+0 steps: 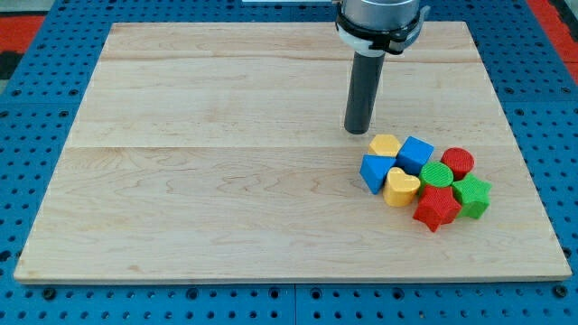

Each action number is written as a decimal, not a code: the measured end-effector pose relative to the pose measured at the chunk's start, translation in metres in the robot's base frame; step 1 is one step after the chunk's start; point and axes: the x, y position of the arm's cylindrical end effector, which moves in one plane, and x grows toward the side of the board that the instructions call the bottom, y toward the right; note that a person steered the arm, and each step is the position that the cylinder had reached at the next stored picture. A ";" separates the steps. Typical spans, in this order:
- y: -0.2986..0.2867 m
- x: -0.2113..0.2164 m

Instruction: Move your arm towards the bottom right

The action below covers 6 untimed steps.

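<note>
My tip (358, 131) rests on the wooden board (208, 181), right of centre. It stands just up and left of a tight cluster of blocks, a small gap away from the yellow block (385, 144) at the cluster's top left. Beside that sits a blue cube (415, 153). Below are a blue triangular block (375, 171), a yellow heart-shaped block (400, 187), a green cylinder (436, 174) and a red cylinder (457, 162). A red star-shaped block (437, 208) and a green star-shaped block (471, 195) lie at the cluster's bottom right.
The board lies on a blue pegboard surface (36, 108) that surrounds it. The arm's grey and white body (377, 18) hangs over the board's top edge. The board's right edge runs close to the green star-shaped block.
</note>
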 end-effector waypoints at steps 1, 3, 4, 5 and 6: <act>-0.011 -0.021; 0.120 -0.028; 0.200 -0.015; 0.236 0.031; 0.235 0.085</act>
